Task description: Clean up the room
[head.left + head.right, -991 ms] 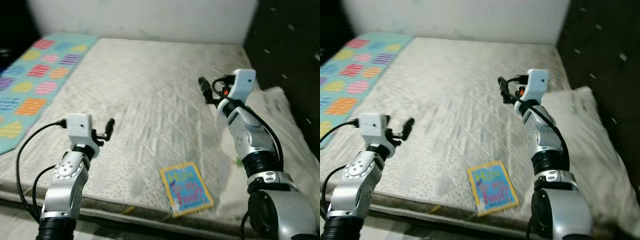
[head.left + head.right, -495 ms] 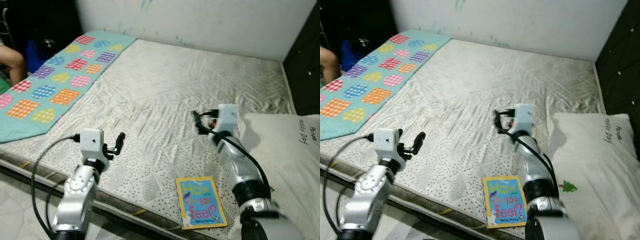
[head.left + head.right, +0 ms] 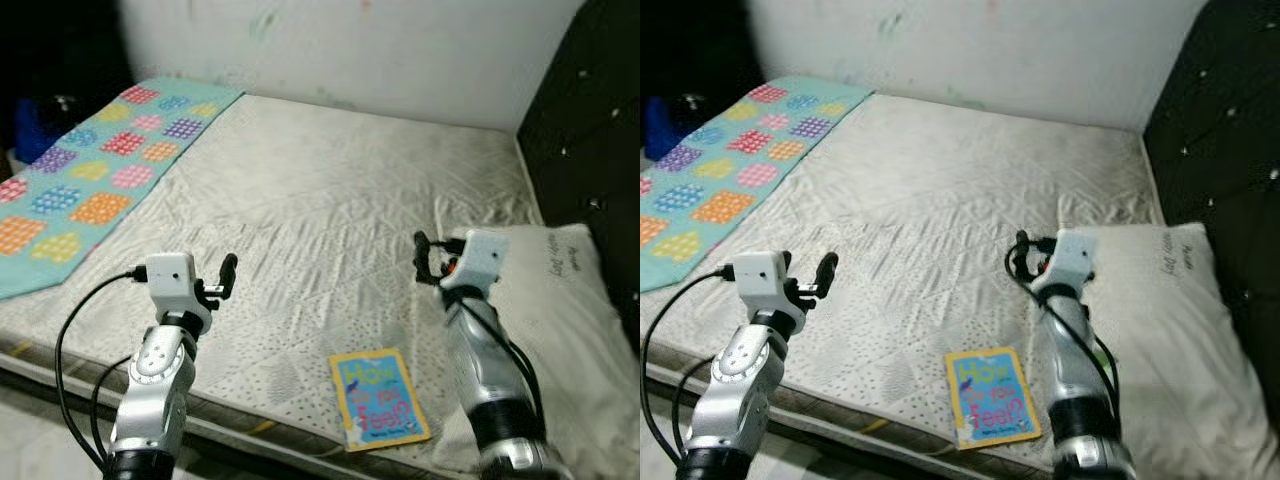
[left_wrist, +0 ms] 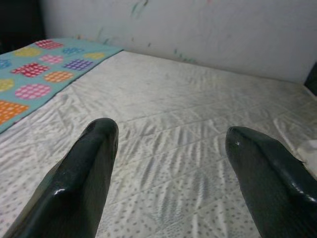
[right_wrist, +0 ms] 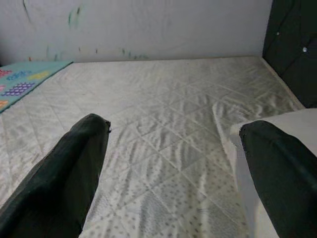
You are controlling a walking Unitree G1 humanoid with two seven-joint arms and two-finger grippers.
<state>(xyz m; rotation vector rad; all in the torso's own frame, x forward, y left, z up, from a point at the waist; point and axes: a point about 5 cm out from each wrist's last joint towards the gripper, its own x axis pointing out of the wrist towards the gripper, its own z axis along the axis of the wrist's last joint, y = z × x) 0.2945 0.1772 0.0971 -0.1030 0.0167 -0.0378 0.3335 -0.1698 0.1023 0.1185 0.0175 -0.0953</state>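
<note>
A thin picture book [image 3: 378,398] with a yellow border and a blue cover lies flat near the front edge of the bare quilted mattress [image 3: 330,200]. My right gripper [image 3: 420,256] hovers open above the mattress, just beyond the book and beside the white pillow [image 3: 560,300]. In the right wrist view its fingers [image 5: 64,173] stand wide apart with nothing between them. Over the front left part of the mattress my left gripper [image 3: 227,270] is held up, open and empty, well left of the book. The left wrist view has its fingers [image 4: 84,173] spread over the quilting.
A teal blanket [image 3: 95,160] with coloured patches lies along the mattress's left side. A dark padded headboard [image 3: 590,130] rises on the right and a white wall [image 3: 330,45] closes the far side. A strip of floor [image 3: 40,410] runs below the front edge.
The camera has shifted, so the whole scene sits differently. My right arm has come down slightly but still hovers high beside the pillow. The book has not moved.
</note>
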